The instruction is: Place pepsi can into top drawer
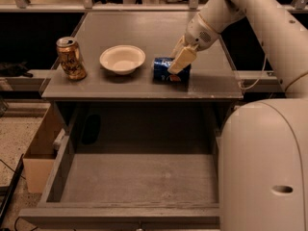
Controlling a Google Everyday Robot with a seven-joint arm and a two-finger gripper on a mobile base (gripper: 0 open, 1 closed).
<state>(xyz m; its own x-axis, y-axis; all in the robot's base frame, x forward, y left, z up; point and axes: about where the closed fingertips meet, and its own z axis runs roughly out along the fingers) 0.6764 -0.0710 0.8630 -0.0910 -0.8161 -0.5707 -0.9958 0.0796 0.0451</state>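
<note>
White bowl beside pepsi can, pincer upon it.

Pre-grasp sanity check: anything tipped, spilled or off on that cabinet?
Only the pepsi can: it lies on its side on the cabinet top, the claw right over it. Gold can and bowl stand upright; no spill.

A gold-brown can with a silver top stands upright near the front left edge of the grey countertop; a white bowl sits to its right, apart from it, and left of the spot where the gripper hangs low over the countertop's front right part; an open cardboard box stands on the speckled floor, against the cabinet's left side.
</note>
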